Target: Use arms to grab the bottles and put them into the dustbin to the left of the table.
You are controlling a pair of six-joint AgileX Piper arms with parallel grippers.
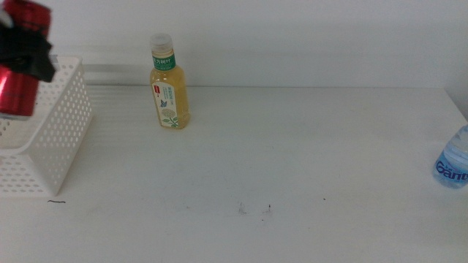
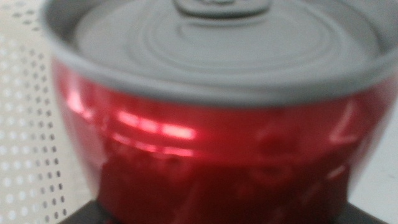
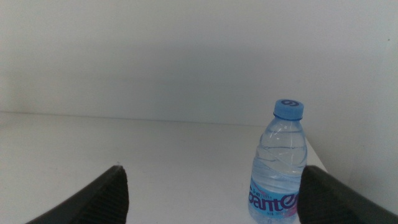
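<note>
Taking the dustbin [image 1: 55,139] as the landmark, the task is being judged as barely begun: nothing can be made out inside the dustbin, though its interior is largely hidden, and all three containers are outside it.

Nearest, the red soda can [image 1: 18,88] is being held in the air directly above the dustbin's open top by the left gripper [image 1: 28,55], whose dark fingers are clenched around the can's upper part. In the left wrist view the can [image 2: 211,155] is filling the picture, with the perforated wall [image 2: 25,155] just behind it. Only the lowering and release are being left for this item.

Farther back, just beside the dustbin's far corner, the yellow tea bottle [image 1: 170,91] is standing upright and untouched on the table [image 1: 292,161].

Well apart from the dustbin, at the table's opposite edge, the clear water bottle [image 1: 453,164] is standing upright. The right gripper [image 3: 214,193] is being kept near it with fingers spread wide and holding nothing; the bottle [image 3: 278,168] is being seen beyond them, not yet between them.
</note>
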